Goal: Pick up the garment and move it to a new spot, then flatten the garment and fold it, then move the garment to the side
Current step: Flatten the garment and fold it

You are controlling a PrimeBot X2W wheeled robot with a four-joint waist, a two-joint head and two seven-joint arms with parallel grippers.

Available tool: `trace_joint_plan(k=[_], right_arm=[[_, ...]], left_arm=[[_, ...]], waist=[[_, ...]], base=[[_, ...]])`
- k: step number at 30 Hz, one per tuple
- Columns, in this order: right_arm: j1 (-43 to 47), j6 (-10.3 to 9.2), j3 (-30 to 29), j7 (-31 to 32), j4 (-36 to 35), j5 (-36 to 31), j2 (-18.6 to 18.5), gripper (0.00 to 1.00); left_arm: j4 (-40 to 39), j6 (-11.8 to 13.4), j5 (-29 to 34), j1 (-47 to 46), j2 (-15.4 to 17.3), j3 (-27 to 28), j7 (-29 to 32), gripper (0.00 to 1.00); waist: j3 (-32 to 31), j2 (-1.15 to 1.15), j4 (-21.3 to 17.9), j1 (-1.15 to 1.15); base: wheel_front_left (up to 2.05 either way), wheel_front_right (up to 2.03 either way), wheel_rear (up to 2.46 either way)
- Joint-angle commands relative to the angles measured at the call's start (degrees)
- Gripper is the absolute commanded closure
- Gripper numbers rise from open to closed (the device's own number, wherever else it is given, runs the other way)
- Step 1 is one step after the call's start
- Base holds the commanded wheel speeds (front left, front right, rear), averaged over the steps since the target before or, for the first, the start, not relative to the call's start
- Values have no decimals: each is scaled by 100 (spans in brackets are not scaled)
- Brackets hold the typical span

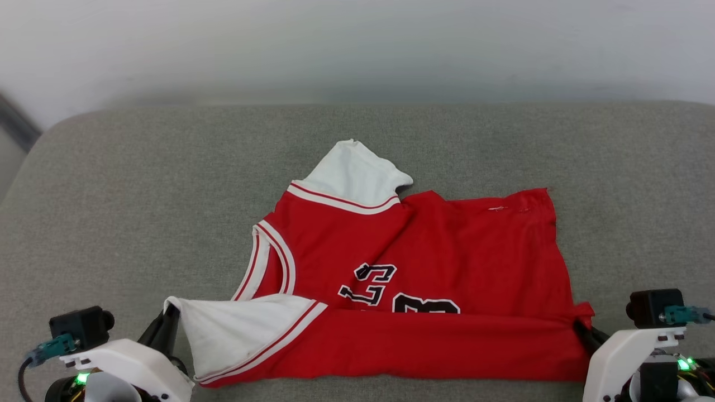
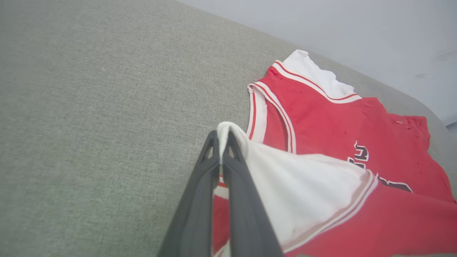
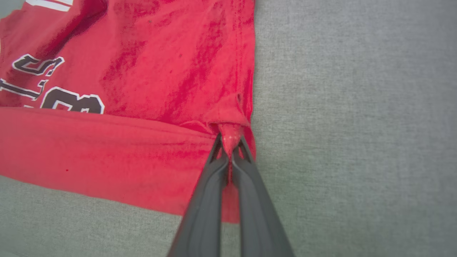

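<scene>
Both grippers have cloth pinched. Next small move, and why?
Probably open both grippers and let the pinched corners go where they are: the left gripper holds the white sleeve, the right gripper the red hem corner, and the garment is folded over along its near edge.

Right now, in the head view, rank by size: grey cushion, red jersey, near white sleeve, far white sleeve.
grey cushion
red jersey
near white sleeve, far white sleeve: near looks bigger, maybe only closeness.

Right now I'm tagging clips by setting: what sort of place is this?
Likely indoors, at a sofa or padded bench: grey fabric cushion, plain pale wall behind, red jersey spread on it.
</scene>
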Motion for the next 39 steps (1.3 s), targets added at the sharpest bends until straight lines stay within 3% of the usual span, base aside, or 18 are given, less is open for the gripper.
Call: trace_joint_plan(k=[1,10,12,13,15,19,26,33,39], right_arm=[[-128,-9,43,-21,67,-40,-39,100],[-726,-7,473,-374,938,-226,-132,97],[-826,-8,523,-505,1143,-322,-143,54],[-851,-9,551,-555,1246,-403,-154,0],[-900,-9,596,-706,1384,-388,-94,0],[-927,-7,675,-1169,1462,-322,-89,0],[-847,-6,720,-2315,1126,-42,-16,0],[-674,-6,813,-2859,665,-81,91,0],[-461,-6,974,-2909,146,-94,168,0]], left_arm=[[103,-55,26,-140,-61,-43,18,100],[1306,-620,-68,-904,-551,-441,263,100],[1535,-788,-190,-1015,-670,-492,379,95],[1649,-845,-216,-1071,-703,-506,407,73],[1833,-950,-283,-1152,-797,-506,406,0],[2077,-998,-252,-1252,-776,-478,311,0],[1900,-798,-114,-1193,-264,-427,544,0],[996,-424,-276,-872,465,-495,1621,0],[267,63,-794,-391,865,-503,2694,0]], waist=[[191,0,-13,-1],[550,0,-60,-1],[559,0,-57,-1],[550,0,-55,-1],[502,0,-54,-1],[314,0,-74,-1],[-71,0,-221,-1],[-305,0,-428,-1],[-213,0,-657,-1]], base=[[0,0,0],[0,0,0],[0,0,0],[0,0,0],[0,0,0],[0,0,0],[0,0,0],[0,0,0],[0,0,0]])
